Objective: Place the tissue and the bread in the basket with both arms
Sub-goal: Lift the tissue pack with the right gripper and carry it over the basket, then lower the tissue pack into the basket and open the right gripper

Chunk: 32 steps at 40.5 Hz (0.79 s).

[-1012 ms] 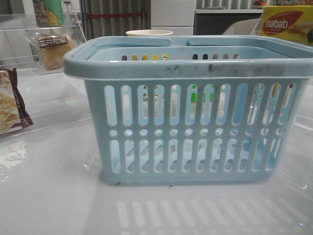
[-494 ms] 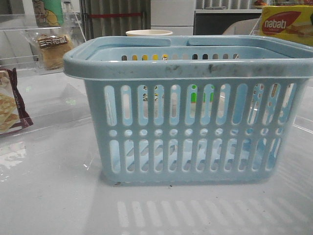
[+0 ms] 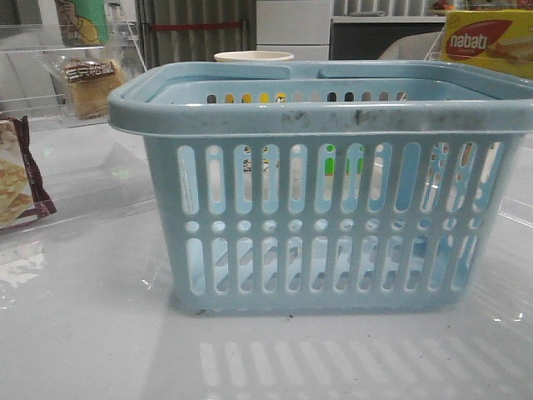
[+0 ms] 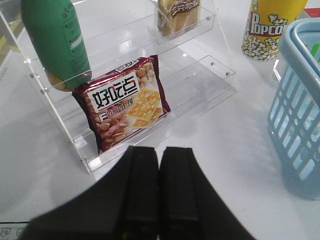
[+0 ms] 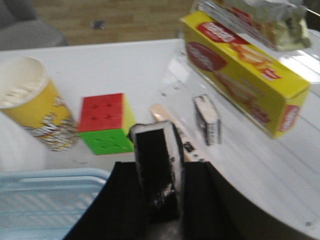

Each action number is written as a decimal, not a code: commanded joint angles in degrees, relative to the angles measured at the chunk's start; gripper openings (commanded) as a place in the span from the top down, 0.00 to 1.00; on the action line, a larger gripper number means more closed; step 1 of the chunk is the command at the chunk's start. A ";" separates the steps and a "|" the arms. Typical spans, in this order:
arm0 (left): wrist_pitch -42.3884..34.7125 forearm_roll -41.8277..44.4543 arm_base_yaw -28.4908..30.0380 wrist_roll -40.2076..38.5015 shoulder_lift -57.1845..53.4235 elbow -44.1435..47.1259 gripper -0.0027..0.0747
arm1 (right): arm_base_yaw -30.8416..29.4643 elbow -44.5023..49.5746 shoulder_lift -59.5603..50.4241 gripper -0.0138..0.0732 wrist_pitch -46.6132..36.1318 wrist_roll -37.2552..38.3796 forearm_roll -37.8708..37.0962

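Standing in the middle of the white counter point(image 3: 83, 333), the light-blue basket point(image 3: 325, 208) fills most of the front view, its slotted side facing the camera and nothing of either arm showing there. In the left wrist view the left hand point(image 4: 159, 190) has its two dark fingers pressed together with nothing between them, hovering above the counter just in front of a clear acrylic stand point(image 4: 200, 85). On the lower step of that stand leans a maroon-edged cracker bag point(image 4: 125, 102), and beside it stands a green bottle point(image 4: 57, 42). The bread point(image 4: 178, 16), a clear packet of golden-brown slices with a dark label, sits on the upper step of the stand, well apart from the left hand; the front view shows it far back on the left point(image 3: 90, 83). A yellow popcorn cup point(image 4: 270, 27) stands near the basket's corner. In the right wrist view the right hand point(image 5: 159, 200) pinches the tissue point(image 5: 156, 167), a small dark packet with pale edges held upright between the fingers, above the counter and just beyond the basket's rim point(image 5: 45, 175). Beyond it lie a red and green puzzle cube point(image 5: 105, 124), a small grey packet point(image 5: 207, 119) and a yellow nabati box point(image 5: 240, 70), the picture being somewhat blurred.
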 commanded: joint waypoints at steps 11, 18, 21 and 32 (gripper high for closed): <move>-4.57 -0.48 -0.09 -0.13 0.56 -1.72 0.85 | 11.00 -1.38 0.85 0.63 5.94 -6.03 8.09; -4.57 -0.48 -0.09 -0.13 0.56 -1.72 0.85 | 16.51 -1.38 7.44 0.63 6.46 -8.26 8.09; -4.57 -0.48 -0.09 -0.13 0.56 -1.72 0.85 | 17.46 -1.38 10.40 0.63 6.16 -8.51 8.09; -4.57 -0.48 -0.09 -0.13 0.56 -1.72 0.85 | 17.51 -1.38 16.59 0.21 4.70 -8.68 8.05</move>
